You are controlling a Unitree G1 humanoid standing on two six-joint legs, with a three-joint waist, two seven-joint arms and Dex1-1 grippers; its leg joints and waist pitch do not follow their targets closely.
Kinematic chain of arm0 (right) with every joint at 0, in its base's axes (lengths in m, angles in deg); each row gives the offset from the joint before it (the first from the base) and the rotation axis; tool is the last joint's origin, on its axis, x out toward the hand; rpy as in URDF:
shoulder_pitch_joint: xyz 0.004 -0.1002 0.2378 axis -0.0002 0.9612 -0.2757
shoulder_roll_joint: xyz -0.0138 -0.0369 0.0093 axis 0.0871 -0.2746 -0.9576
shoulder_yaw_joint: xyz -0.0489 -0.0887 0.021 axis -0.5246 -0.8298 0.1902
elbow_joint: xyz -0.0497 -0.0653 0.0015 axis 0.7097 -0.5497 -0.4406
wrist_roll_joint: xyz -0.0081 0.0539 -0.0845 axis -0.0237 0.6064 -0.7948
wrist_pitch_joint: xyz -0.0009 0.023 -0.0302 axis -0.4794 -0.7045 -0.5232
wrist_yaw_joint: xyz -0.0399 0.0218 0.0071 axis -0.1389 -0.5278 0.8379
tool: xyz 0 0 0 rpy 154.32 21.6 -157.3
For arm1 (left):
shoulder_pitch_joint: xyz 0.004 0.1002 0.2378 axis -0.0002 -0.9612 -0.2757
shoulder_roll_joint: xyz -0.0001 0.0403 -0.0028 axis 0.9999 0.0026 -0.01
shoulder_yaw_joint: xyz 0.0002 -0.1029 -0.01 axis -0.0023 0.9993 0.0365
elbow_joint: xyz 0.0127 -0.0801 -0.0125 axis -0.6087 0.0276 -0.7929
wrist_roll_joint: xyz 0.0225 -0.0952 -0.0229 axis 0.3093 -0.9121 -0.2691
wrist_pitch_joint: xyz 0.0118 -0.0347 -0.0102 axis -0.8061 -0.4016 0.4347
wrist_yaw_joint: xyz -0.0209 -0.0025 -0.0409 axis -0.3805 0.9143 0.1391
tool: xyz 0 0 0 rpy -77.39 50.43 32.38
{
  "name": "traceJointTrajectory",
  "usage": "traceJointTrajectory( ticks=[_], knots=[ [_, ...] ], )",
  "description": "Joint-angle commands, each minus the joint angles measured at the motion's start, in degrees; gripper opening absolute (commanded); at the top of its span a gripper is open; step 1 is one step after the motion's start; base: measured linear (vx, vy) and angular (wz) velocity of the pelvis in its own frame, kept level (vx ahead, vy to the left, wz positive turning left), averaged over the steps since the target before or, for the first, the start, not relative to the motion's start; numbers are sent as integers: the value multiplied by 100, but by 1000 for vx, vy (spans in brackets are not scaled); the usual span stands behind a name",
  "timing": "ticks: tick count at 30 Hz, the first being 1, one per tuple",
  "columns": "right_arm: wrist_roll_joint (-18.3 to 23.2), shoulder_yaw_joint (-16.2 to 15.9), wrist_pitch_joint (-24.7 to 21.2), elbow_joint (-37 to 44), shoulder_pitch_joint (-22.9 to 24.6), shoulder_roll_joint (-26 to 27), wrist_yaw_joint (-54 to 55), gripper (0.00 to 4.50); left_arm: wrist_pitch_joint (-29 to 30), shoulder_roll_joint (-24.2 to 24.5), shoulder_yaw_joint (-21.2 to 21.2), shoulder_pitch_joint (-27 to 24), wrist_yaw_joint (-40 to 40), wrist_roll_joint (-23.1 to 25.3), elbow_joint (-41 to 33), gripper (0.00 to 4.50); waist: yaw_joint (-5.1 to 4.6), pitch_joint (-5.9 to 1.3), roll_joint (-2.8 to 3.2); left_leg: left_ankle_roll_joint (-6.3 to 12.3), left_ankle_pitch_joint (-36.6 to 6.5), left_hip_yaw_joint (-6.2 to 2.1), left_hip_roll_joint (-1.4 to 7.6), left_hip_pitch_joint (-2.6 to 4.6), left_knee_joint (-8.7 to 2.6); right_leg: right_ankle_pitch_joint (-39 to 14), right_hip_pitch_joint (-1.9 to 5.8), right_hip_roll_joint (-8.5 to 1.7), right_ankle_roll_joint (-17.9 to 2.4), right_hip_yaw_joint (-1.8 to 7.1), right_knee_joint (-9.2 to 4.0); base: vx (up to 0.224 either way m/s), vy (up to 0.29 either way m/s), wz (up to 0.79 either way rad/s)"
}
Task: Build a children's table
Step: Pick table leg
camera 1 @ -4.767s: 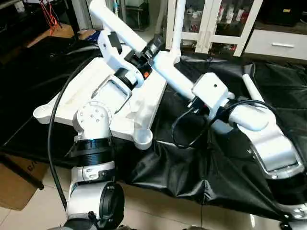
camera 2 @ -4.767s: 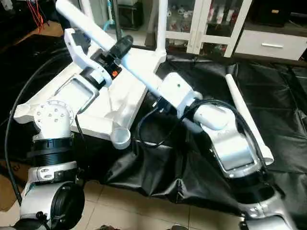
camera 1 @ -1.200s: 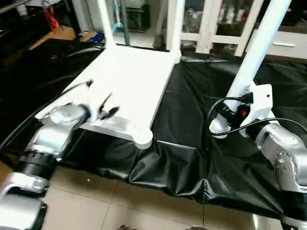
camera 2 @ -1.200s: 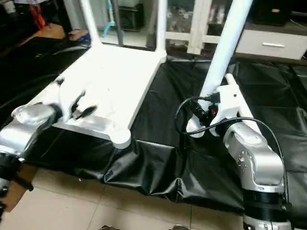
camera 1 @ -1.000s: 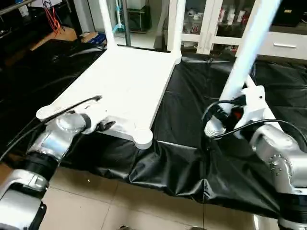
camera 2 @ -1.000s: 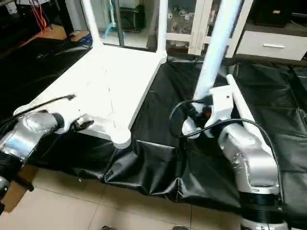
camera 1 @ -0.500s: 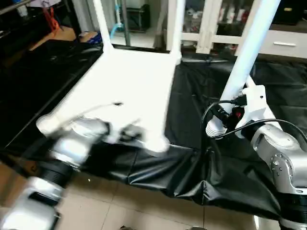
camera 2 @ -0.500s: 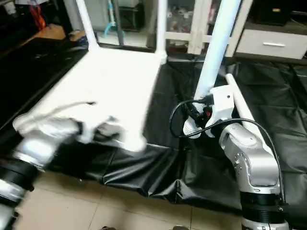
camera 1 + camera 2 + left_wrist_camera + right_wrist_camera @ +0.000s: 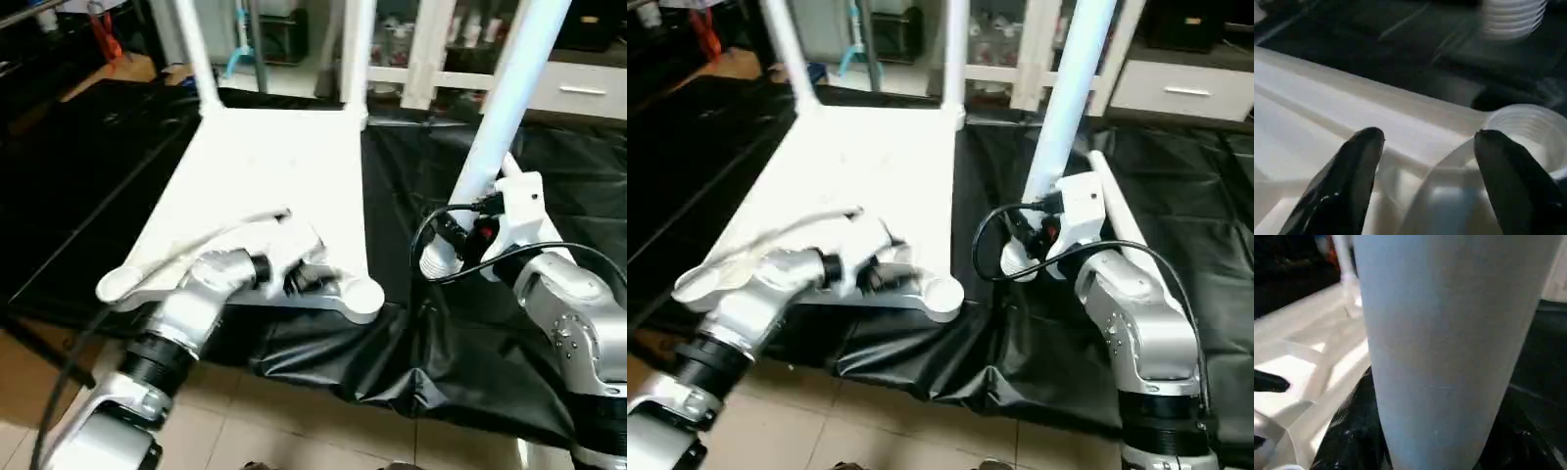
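Bracing the table top at its near edge, the left gripper spread its fingers wide, just beside the empty corner socket. Right of that socket, the right gripper clasped an upright leg. Likely next: carrying its threaded end over the socket and screwing in. Two fitted legs stood at the far corners. No writing was legible.

We see a work table covered by a black sheet whose near edge is rumpled into folds. On the sheet the white table top lies underside up, with two legs standing at its far corners. A loose white leg lies flat on the sheet toward its right edge.
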Motion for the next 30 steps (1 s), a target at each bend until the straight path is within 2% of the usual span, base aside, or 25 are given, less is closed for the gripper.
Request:
traceJointTrajectory(
  ticks=[1,3,5,6,7,8,9,11,12,13,14,15,17,20,22,25,29,30],
  knots=[
    [650,179,-215,274,66,-138,-673,184,288,234,131,-112,-670,-384,-314,371,16,-410,-109,339,-582,-301,605,129,-520,-772,286,-474,-1397,314,-341,0,0,0],
    [1169,233,-491,432,170,-279,-1245,184,467,400,76,-177,-985,-425,-387,396,14,-403,-87,398,-593,-306,607,152,-527,-731,267,-430,-1395,300,-323,0,0,0],
    [1466,204,-716,549,276,-500,-1715,184,293,514,-56,-197,-1083,-226,-257,408,10,-391,-89,392,-678,-310,611,150,-539,-877,265,-430,-1356,301,-347,0,0,0],
    [1510,131,-738,504,324,-664,-2043,184,-23,582,-199,-168,-1120,25,-2,408,15,-386,-94,335,-752,-305,614,162,-546,-1007,250,-430,-1330,305,-368,0,0,0],
    [1510,131,-738,504,324,-664,-2043,184,-23,582,-199,-168,-1120,25,-2,411,20,-377,-109,266,-871,-302,612,165,-553,-1201,241,-429,-1263,309,-395,0,0,0],
    [1272,29,-380,260,316,-739,-2195,184,-409,595,-332,-82,-1058,303,346,424,25,-379,-107,208,-885,-296,612,179,-555,-1247,232,-439,-1247,316,-401,0,0,0],
    [1174,-7,-230,168,306,-761,-2209,184,-499,596,-364,-53,-1027,369,432,438,15,-369,-118,115,-983,-294,607,178,-564,-1387,207,-430,-1181,320,-431,0,0,0],
    [1003,-37,-5,14,245,-750,-2132,184,-618,567,-394,15,-943,450,585,438,18,-377,-114,-42,-1111,-312,615,177,-578,-1491,216,-459,-1173,323,-432,0,0,0],
    [940,-26,79,-63,190,-728,-2058,184,-713,543,-410,69,-882,509,697,438,4,-377,-155,-95,-1143,-309,614,167,-584,-1485,206,-449,-1166,323,-437,0,0,0],
    [899,30,172,-126,101,-663,-1919,184,-840,513,-426,159,-771,604,879,438,15,-384,-143,-125,-1138,-313,609,179,-584,-1450,203,-454,-1188,323,-428,0,0,0],
    [903,49,179,-132,81,-645,-1885,184,-856,510,-430,177,-753,624,916,438,9,-382,-147,-125,-1145,-304,605,180,-583,-1435,191,-446,-1189,327,-434,0,0,0],
    [926,132,189,-126,20,-596,-1746,184,-876,534,-459,227,-741,713,1017,438,6,-387,-142,-101,-1084,-315,604,159,-581,-1334,226,-462,-1210,329,-416,0,0,0],
    [914,159,205,-131,0,-590,-1701,184,-900,550,-475,246,-754,757,1066,438,10,-396,-151,-42,-957,-314,609,159,-574,-1191,226,-463,-1232,327,-401,0,0,0],
    [880,231,326,-162,-18,-557,-1628,184,-879,528,-451,304,-855,806,1219,402,14,-416,-140,72,-733,-297,602,148,-552,-875,237,-456,-1304,322,-367,0,0,0],
    [851,214,396,-198,-13,-557,-1641,184,-870,511,-458,334,-933,799,1282,399,24,-430,-134,190,-536,-292,601,142,-542,-599,252,-459,-1391,311,-342,0,0,0],
    [809,184,451,-221,11,-567,-1646,184,-826,538,-536,350,-1185,786,1293,373,38,-424,-133,273,-524,-286,602,142,-535,-623,256,-468,-1446,310,-350,0,0,0],
    [807,154,499,-250,5,-594,-1626,184,-892,555,-605,413,-1266,896,1412,346,31,-407,-124,201,-734,-296,614,150,-554,-900,250,-462,-1405,309,-371,0,0,0],
    [808,135,511,-256,-4,-598,-1617,184,-900,549,-610,445,-1302,921,1474,326,24,-405,-118,166,-789,-299,614,150,-559,-937,251,-461,-1405,310,-377,0,0,0]
  ],
)
